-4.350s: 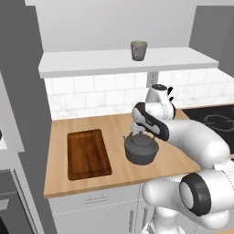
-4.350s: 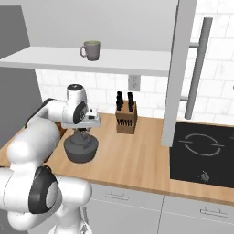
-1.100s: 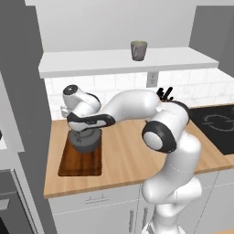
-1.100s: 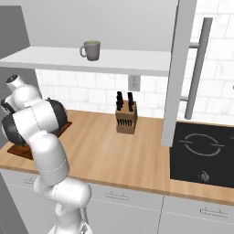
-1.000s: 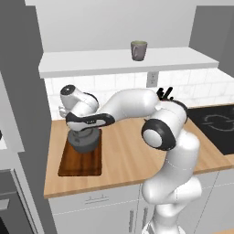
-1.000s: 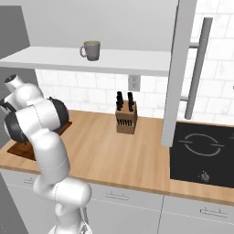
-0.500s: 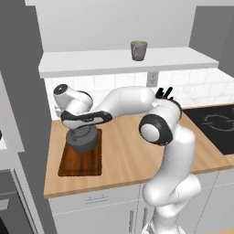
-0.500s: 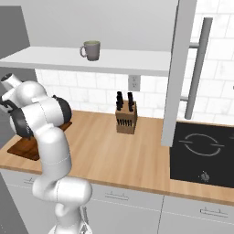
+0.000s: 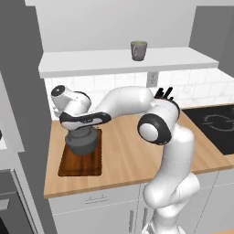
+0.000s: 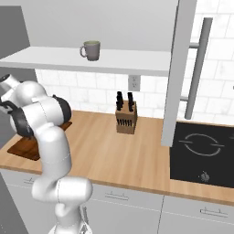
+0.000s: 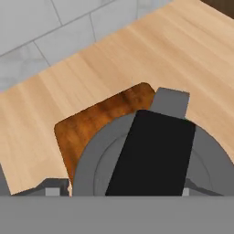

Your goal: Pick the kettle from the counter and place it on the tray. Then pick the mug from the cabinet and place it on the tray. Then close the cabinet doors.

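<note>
From the left base view, the white arm reaches far to its left across the wooden surface (image 9: 132, 160), and its pincer (image 9: 81, 132) hangs directly over the kettle (image 9: 82, 143). The kettle sits on the back half of the dark brown tray (image 9: 80, 160), which lies near the surface's left end. Whether the pincer's tips are closed on the kettle's handle cannot be made out here, since the hand hides them. The mug (image 9: 138, 50) stands on the white cabinet shelf (image 9: 91, 62) above the tiled wall, well apart from the tray. A black hob (image 9: 215, 128) lies at the right end.

In the right base view, the arm's bulk covers most of the tray (image 10: 23, 147), leaving only the near-left part and a far-right corner visible. The mug (image 10: 92, 50) stands upright on the shelf, handle to the left. A knife block (image 10: 125, 116) stands by the wall, and an open cabinet door (image 10: 177, 68) with its long bar handle (image 10: 196, 68) hangs edge-on beside the hob (image 10: 201, 153).

In the hand view, the kettle's black handle middle (image 11: 153, 155) lies just below the camera, over the grey kettle body (image 11: 91, 167), with a tray corner (image 11: 91, 121) showing behind. The fingertips are not clear enough to judge.
</note>
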